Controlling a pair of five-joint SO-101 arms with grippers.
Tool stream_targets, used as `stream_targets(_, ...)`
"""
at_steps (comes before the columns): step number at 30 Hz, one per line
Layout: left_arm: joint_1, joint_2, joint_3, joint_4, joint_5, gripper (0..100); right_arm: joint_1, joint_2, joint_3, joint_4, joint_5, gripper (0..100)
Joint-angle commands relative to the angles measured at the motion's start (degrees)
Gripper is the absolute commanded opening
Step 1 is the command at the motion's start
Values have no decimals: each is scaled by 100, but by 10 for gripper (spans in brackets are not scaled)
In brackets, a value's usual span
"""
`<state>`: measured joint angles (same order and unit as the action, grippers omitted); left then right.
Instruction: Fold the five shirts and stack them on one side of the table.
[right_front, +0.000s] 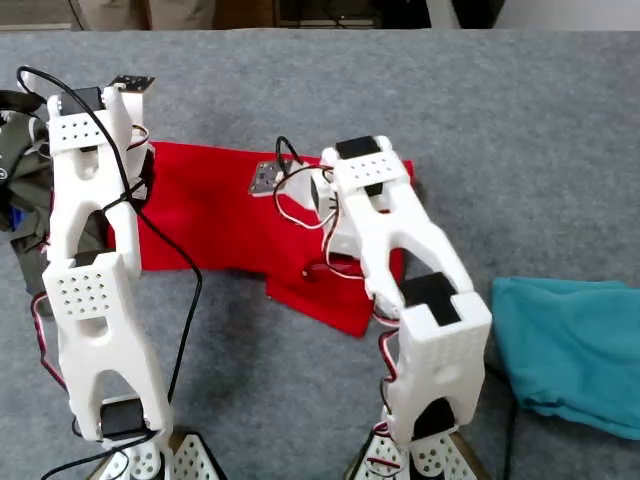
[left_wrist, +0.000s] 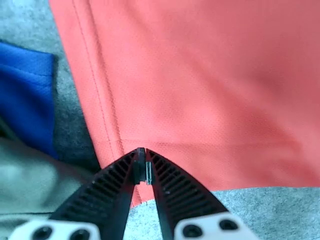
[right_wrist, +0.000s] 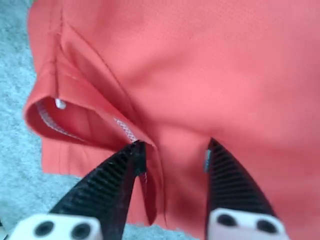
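Note:
A red shirt lies spread on the grey table, partly under both white arms. My left gripper is shut, its tips just above the red shirt near a stitched hem at its corner; I cannot tell whether fabric is pinched. My right gripper is open low over the red shirt, one finger beside a folded-back seam with white stitching. A teal shirt lies folded at the right.
At the table's left edge sits a heap of clothes, with an olive garment on top. Close to my left gripper, a blue garment and the olive garment lie beside the red hem.

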<state>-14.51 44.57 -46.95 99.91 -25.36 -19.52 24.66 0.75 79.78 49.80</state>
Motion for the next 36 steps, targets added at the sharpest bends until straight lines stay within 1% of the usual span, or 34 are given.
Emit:
stream_targets(1,-35,-409,-9,-44,-26,19,-75,4,-4,-44,-149,169)
stream_targets(10,-35,-409,-9,-44,-26,19,-84,-400,4,387,-193,153)
stream_targets(18,-35,-409,-9,-44,-26,19,-444,-848,497,404,-422,153)
stream_targets(28,-44,-409,-9,-44,-35,19,-426,-848,804,273,-545,148)
stream_targets(30,-44,-409,-9,-44,-35,19,-418,-857,840,246,-756,105)
stream_targets(33,-44,-409,-9,-44,-35,19,-426,-901,848,264,-967,3)
stream_targets(36,-44,-409,-9,-44,-35,19,-444,-1156,866,290,-1090,23)
